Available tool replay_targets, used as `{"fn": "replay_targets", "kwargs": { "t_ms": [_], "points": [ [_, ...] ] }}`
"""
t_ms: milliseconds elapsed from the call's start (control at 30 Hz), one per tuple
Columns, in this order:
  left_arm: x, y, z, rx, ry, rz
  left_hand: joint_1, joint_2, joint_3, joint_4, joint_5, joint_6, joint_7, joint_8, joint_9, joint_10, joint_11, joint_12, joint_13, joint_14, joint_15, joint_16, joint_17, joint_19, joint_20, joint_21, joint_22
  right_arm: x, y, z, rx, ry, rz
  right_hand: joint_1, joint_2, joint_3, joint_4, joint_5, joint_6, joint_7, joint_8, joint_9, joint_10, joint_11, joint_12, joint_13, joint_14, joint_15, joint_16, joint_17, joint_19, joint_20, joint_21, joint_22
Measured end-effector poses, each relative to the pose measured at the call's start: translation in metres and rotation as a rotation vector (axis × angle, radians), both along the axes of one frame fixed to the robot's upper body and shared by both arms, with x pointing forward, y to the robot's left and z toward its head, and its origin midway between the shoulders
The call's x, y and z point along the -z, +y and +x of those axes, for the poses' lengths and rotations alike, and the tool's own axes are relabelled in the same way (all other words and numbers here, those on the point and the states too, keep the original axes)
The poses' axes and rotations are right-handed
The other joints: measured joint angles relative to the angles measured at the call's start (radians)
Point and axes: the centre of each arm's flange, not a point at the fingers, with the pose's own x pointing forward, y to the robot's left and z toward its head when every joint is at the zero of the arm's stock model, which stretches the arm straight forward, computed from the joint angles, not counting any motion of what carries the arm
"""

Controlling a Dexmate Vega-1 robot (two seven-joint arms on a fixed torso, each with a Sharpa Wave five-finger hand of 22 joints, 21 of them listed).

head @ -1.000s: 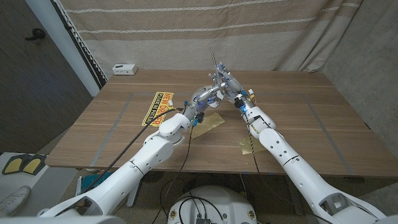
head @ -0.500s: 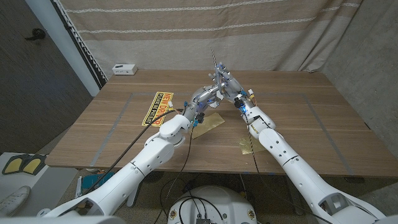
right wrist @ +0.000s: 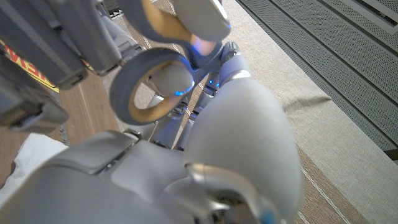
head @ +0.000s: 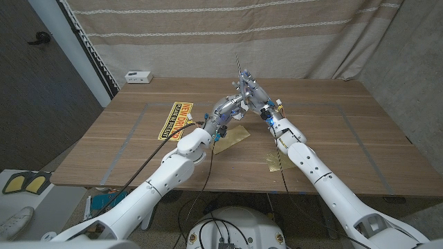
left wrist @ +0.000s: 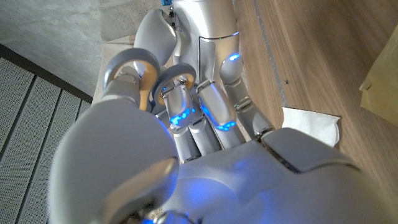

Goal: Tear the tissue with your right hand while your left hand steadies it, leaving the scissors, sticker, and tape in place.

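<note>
Crowding mid-table: both hands, sticker left, white box behind.

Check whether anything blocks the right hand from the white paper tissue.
The robot's left hand sits close against the right hand above the wooden table. The white paper tissue lies on it beside the left hand. Nothing else visibly stands between, though the hands hide much.
</note>
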Motion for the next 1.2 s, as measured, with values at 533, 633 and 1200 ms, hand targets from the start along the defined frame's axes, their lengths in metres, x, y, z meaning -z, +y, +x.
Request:
{"fn": "replay_targets", "kwargs": {
  "t_ms": [533, 633, 1200],
  "points": [
    [0.0041, 0.0002, 0.0015, 0.013, -0.004, -0.029, 0.0, 0.0, 0.018, 0.018, -0.012, 0.0, 0.0, 0.0, 0.024, 0.007, -0.003, 0.008, 0.008, 0.004, -0.004, 0.0, 0.0, 0.0, 0.0, 0.013, 0.0, 0.0022, 0.0013, 0.0015, -0.01, 0.001, 0.003, -0.028, 0.028, -0.027, 0.027, 0.001, -0.044, 0.017, -0.041, 0.005, -0.001, -0.001, -0.023, -0.001, 0.001, 0.001, -0.024, -0.032, -0.024, 0.002, 0.008, -0.009],
    [0.0043, 0.0006, 0.0017, 0.014, -0.006, -0.034, 0.0, 0.0, 0.022, 0.022, -0.014, 0.0, 0.0, 0.0, 0.031, 0.007, -0.003, 0.008, 0.009, 0.004, -0.004, 0.0, 0.0, 0.0, 0.0, 0.017, -0.005, 0.0033, 0.0012, 0.0021, -0.012, -0.001, 0.006, -0.045, 0.044, -0.041, 0.041, 0.009, -0.078, 0.021, -0.065, 0.005, -0.037, -0.006, -0.049, -0.006, -0.036, -0.006, -0.053, -0.054, -0.027, -0.002, 0.003, -0.014],
    [0.0081, 0.0008, 0.0019, 0.009, 0.004, -0.036, 0.006, -0.005, 0.164, -0.092, -0.029, -0.007, -0.008, 0.203, 0.058, 0.013, -0.009, 0.008, 0.008, 0.004, -0.004, 0.0, 0.0, 0.0, 0.0, 0.043, -0.019, 0.0074, -0.0008, 0.0053, -0.028, -0.028, 0.031, -0.393, -0.038, -0.177, 0.144, 0.107, -0.356, 0.062, -0.167, 0.014, -0.29, 0.043, -0.196, -0.031, -0.422, 0.11, -0.175, -0.181, -0.084, 0.002, -0.065, -0.019]
  ]
}}
